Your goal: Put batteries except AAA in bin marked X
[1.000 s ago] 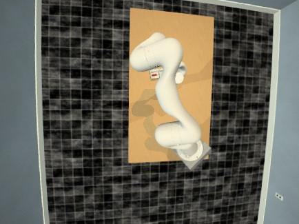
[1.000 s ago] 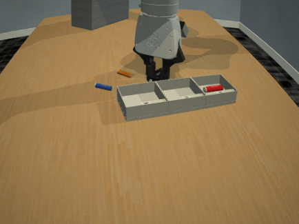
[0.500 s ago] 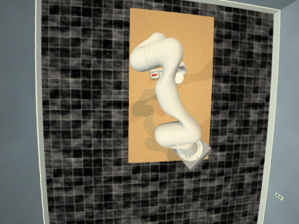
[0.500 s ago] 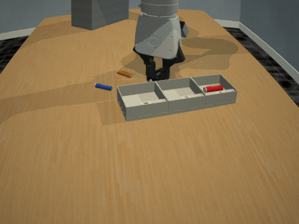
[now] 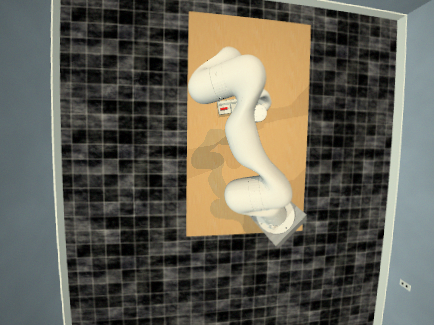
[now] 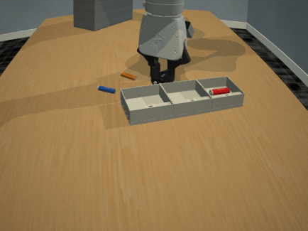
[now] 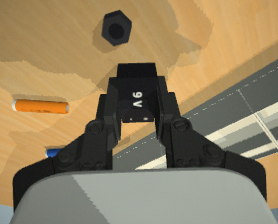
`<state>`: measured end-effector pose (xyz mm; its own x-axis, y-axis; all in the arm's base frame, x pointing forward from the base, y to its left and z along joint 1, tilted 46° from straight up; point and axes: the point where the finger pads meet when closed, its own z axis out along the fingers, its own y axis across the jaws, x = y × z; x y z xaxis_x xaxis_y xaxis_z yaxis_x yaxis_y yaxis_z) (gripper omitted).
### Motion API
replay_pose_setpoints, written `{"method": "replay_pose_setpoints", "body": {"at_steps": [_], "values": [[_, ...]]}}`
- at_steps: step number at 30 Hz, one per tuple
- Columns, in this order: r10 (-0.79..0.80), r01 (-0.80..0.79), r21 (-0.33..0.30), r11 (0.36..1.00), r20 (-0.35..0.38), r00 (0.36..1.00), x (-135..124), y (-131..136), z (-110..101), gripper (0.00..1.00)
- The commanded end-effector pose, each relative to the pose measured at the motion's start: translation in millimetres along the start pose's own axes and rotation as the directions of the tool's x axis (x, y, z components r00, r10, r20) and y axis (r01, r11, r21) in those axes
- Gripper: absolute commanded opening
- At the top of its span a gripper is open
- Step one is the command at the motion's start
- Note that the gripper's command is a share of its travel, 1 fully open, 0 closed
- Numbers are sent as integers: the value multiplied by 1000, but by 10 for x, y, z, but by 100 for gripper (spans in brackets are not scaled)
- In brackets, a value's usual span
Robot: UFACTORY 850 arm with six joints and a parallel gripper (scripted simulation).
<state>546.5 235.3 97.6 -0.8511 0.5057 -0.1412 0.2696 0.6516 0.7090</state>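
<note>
My gripper [image 7: 137,90] is shut on a black 9 V block battery [image 7: 137,97], low over the table just behind the row of bins; it also shows in the exterior view [image 6: 161,77]. The grey three-compartment bin row [image 6: 182,99] stands in front of it, and its marks are too small to read. A red cylindrical battery [image 6: 219,91] lies in the right compartment. An orange battery [image 6: 128,76] and a blue battery [image 6: 106,89] lie on the table to the left; the orange one also shows in the wrist view [image 7: 40,106].
A black hex nut [image 7: 116,29] lies on the table beyond the gripper. The grey base of my arm stands at the back of the table. In the top view the arm [image 5: 245,137] covers most of the objects.
</note>
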Motion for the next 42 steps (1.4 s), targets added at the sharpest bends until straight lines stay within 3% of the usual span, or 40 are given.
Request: {"method": "replay_pose_setpoints", "body": {"at_steps": [1,17,42], "values": [[0,0,-1,1000,1,1000,-5,3,-119,0],[0,0,-1,1000,1,1000,-4,3,-585,0],[0,0,-1,1000,1,1000,-1,62,-510,0]]}}
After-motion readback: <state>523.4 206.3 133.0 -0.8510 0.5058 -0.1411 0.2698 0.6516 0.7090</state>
